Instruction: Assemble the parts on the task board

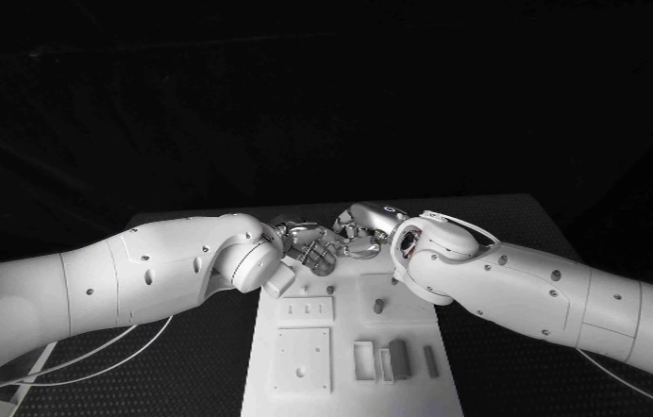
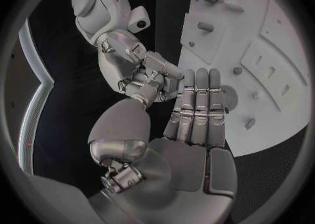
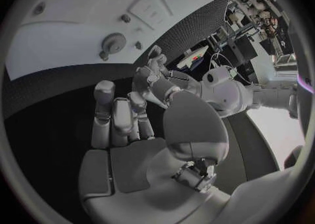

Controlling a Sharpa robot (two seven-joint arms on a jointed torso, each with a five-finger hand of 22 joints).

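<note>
Head view is showing both white arms meeting above the far end of the white rectangular task board [image 1: 354, 379], which is lying in the middle of the black desk [image 1: 544, 379]. The left hand [image 1: 308, 247] and the right hand [image 1: 365, 232], both silver and many-fingered, are hovering close together there, fingertips nearly touching one another.

Left wrist view is showing the left hand [image 2: 190, 129] with its fingers stretched out straight and lying side by side, nothing in the palm, while the right hand [image 2: 141, 74] is curling its fingers inward just beyond; whether anything is being pinched there cannot be told.

Right wrist view is showing the right hand [image 3: 125, 129] with fingers bent forward and an empty palm.

On the board, small grey upright block parts [image 1: 397, 358] are standing in a row near the robot's end, beside a square recessed plate [image 1: 302, 360]. A short grey peg [image 1: 379, 306] is standing nearer the hands, and a round toothed gear part [image 3: 115, 42] is lying on the board's far end.
</note>
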